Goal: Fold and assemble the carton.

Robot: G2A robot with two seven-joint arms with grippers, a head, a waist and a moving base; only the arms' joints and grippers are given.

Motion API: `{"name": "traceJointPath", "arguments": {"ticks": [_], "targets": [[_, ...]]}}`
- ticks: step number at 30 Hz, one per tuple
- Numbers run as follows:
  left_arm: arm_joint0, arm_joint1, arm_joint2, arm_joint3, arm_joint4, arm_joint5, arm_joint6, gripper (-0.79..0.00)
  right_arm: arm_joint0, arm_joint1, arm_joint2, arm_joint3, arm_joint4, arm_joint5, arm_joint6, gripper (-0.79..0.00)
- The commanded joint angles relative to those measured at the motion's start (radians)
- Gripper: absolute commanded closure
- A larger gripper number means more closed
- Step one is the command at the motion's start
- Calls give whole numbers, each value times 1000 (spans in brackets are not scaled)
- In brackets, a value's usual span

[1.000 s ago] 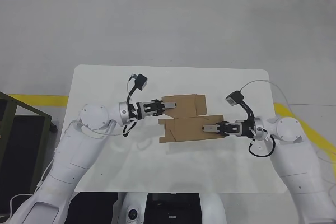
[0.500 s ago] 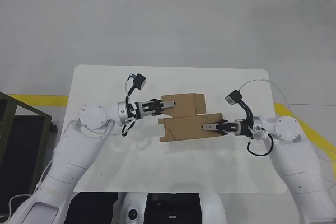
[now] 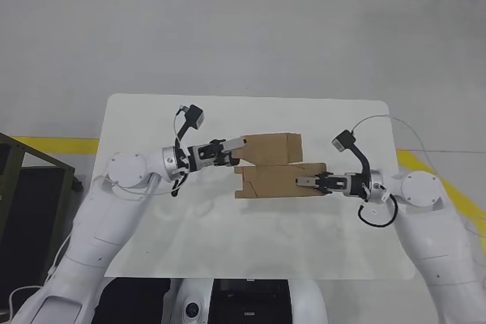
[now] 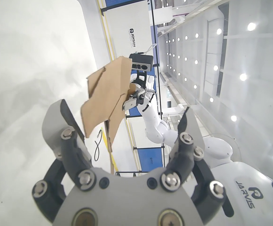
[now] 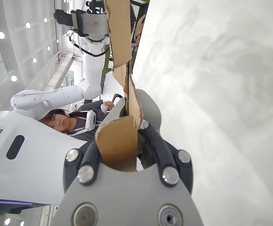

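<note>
Since prev. frames: carton (image 3: 267, 165) has tipped and shifted slightly toward the R arm's side of the bench (image 3: 146, 121). L gripper (image 3: 236, 144) has swung farther from the robot, along the end of the far panel. R gripper (image 3: 306, 181) is approx. where it was.

Findings:
1. Carton: part-folded blank, two panels joined at a crease, mid-bench between the arms. L wrist view shows the panels splayed at an angle, not flat. It appears at least partly lifted off the surface.
2. R gripper: fingers (image 5: 150, 111) clamped on the carton's end edge, with cardboard running between them. Judged purpose: anchor, holding one panel fixed so the other can be worked about the crease.
3. L gripper: fingers (image 4: 64, 121) spread wide, nothing between them. In top view one tip lies at the opposite end of the far panel; contact not confirmed. Judged purpose: pusher rather than holder, placed to press the free panel round.

Assessment: fold under way, carton not yet box-shaped. Risk: a single-end grip lets the blank twist if the L push lands off the crease line.
</note>
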Motion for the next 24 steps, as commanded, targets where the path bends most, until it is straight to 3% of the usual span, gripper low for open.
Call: {"name": "traceJointPath", "arguments": {"ticks": [1, 14, 24], "targets": [[6, 2, -8, -15, -4, 2, -7, -785, 1, 1, -4, 0, -9, 6, -8, 0], [46, 14, -48, -96, -5, 6, -26, -785, 6, 7, -39, -5, -57, 27, -45, 0], [24, 14, -37, -91, 12, 5, 8, -785, 5, 12, -53, -22, -38, 18, -35, 0]]}}
